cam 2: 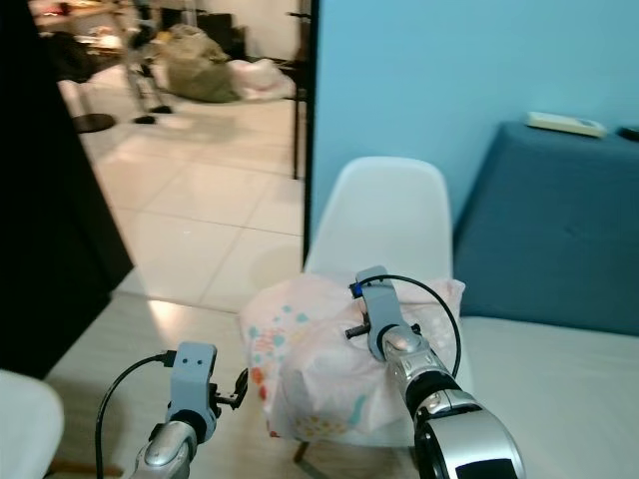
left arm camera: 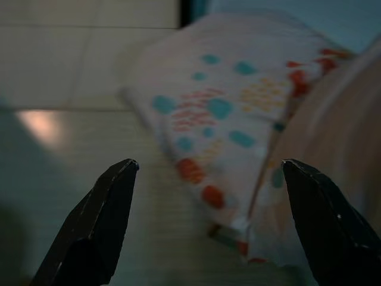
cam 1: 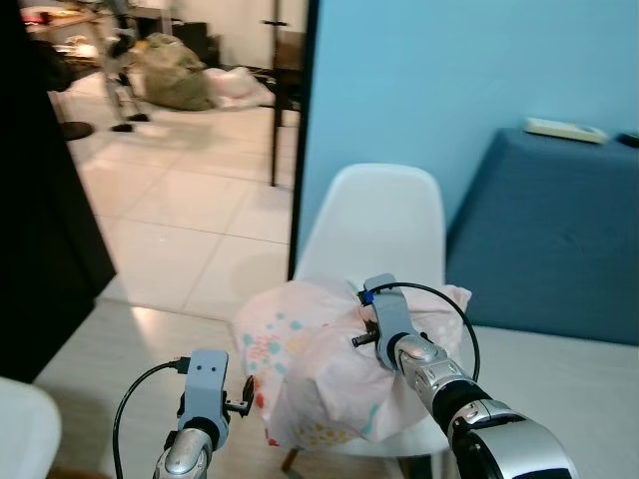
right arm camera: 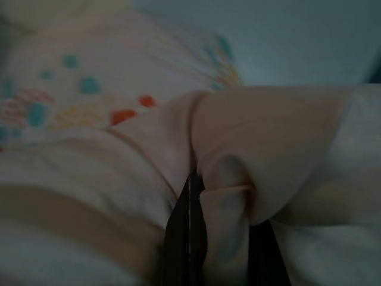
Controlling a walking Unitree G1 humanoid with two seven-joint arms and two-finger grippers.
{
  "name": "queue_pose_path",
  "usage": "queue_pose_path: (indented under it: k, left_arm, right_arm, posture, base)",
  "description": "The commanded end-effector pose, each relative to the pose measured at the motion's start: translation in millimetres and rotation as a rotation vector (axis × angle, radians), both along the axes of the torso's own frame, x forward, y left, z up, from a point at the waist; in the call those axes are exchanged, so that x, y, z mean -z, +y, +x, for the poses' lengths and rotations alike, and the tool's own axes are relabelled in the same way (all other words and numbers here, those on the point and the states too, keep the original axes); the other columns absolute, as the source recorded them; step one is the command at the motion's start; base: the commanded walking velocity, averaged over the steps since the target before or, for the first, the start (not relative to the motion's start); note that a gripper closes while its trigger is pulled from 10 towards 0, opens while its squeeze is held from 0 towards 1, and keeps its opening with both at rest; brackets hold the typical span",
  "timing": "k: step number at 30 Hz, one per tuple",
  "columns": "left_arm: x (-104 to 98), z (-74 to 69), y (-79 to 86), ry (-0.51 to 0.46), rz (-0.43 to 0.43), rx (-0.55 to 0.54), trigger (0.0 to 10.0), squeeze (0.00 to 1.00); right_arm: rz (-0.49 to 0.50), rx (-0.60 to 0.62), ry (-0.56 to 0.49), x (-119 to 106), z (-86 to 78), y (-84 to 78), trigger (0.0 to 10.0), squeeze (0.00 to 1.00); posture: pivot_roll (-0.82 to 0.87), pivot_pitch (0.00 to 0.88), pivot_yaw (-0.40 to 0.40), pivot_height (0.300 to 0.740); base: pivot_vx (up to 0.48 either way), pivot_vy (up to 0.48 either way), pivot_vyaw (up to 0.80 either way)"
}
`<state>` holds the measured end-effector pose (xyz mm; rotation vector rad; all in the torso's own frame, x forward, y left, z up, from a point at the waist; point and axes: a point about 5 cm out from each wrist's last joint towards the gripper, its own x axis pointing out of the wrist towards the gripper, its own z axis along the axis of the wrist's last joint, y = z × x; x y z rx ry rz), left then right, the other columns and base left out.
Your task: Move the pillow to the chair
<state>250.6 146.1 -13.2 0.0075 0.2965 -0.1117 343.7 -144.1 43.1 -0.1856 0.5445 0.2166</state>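
Note:
The pillow point(cam 1: 319, 369), pale pink with coloured dots, hangs from my right gripper just above the front of the white chair's seat. My right gripper point(right arm camera: 223, 196) is shut on a fold of the pillow's fabric near its top; the cloth hides most of the black fingers point(right arm camera: 184, 238). Just left of the pillow's dotted side, my left gripper point(left arm camera: 208, 164) is open and apart from the cloth, with nothing between its fingers point(left arm camera: 113, 196).
A blue sofa point(cam 1: 559, 230) with a white remote point(cam 1: 566, 130) stands right of the chair, against the blue wall. A black door frame point(cam 1: 300, 130) is behind the chair, a dark cabinet point(cam 1: 40, 220) at left. Bags point(cam 1: 180, 75) lie on the far tiled floor.

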Motion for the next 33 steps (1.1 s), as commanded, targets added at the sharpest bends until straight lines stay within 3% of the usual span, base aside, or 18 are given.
queue_pose_path:
  k: [1,6,9,11,15,22,29,30,33]
  left_arm:
    - [-0.2,0.5,-3.8,0.008,-0.002,0.018,10.0,0.0]
    - [-0.4,0.0,-5.4,0.007,-0.007,0.022,10.0,0.0]
    - [0.8,-2.2,-7.4,0.011,-0.013,0.021,10.0,0.0]
    - [3.0,-5.4,-11.7,0.019,-0.021,0.028,10.0,0.0]
    - [3.9,-7.6,-14.8,0.021,-0.025,0.038,10.0,0.0]
    - [3.9,-8.0,-12.8,0.022,-0.023,0.038,10.0,0.0]
    - [3.5,-8.8,-11.6,0.022,-0.02,0.043,10.0,0.0]
    - [3.7,-9.5,-12.0,0.024,-0.021,0.047,10.0,0.0]
    - [3.9,-9.9,-12.2,0.026,-0.022,0.05,10.0,0.0]
  right_arm:
    - [0.021,0.013,-0.049,-9.0,6.0,-1.1,10.0,0.0]
    - [-0.071,0.031,-0.013,-4.8,4.2,-4.9,10.0,0.0]
    - [-0.071,-0.003,-0.011,-4.6,4.3,4.3,10.0,0.0]
    - [0.032,-0.014,-0.033,-9.5,7.0,16.5,10.0,0.0]
    - [0.129,-0.016,-0.07,-18.0,11.6,26.7,10.0,0.0]
    - [0.167,-0.024,-0.085,-19.7,11.9,31.5,10.0,0.0]
    - [0.1,-0.003,-0.023,-4.2,2.4,25.7,10.0,0.0]
    - [0.028,0.015,0.03,7.1,-4.8,18.9,10.0,0.0]
    - [0.012,0.032,0.061,14.0,-9.8,14.5,10.0,0.0]
  posture:
    - [0.14,0.002,-0.072,0.735]
    - [0.13,0.007,-0.068,0.735]
    - [0.13,0.015,-0.066,0.735]
    - [0.13,0.02,-0.065,0.735]
    - [0.13,0.027,-0.063,0.735]
    - [0.13,0.03,-0.062,0.72]
    - [0.13,0.04,-0.058,0.69]
    - [0.13,0.04,-0.057,0.68]
    - [0.13,0.04,-0.055,0.67]
  base:
    - [0.0,0.0,-0.78]
    - [0.0,0.0,-0.73]
    - [0.0,0.0,0.0]
    - [0.0,0.0,0.0]
    - [0.0,0.0,0.0]
    - [0.0,0.0,0.0]
    - [0.0,0.0,0.0]
    - [0.0,0.0,0.0]
    - [0.0,0.0,0.0]
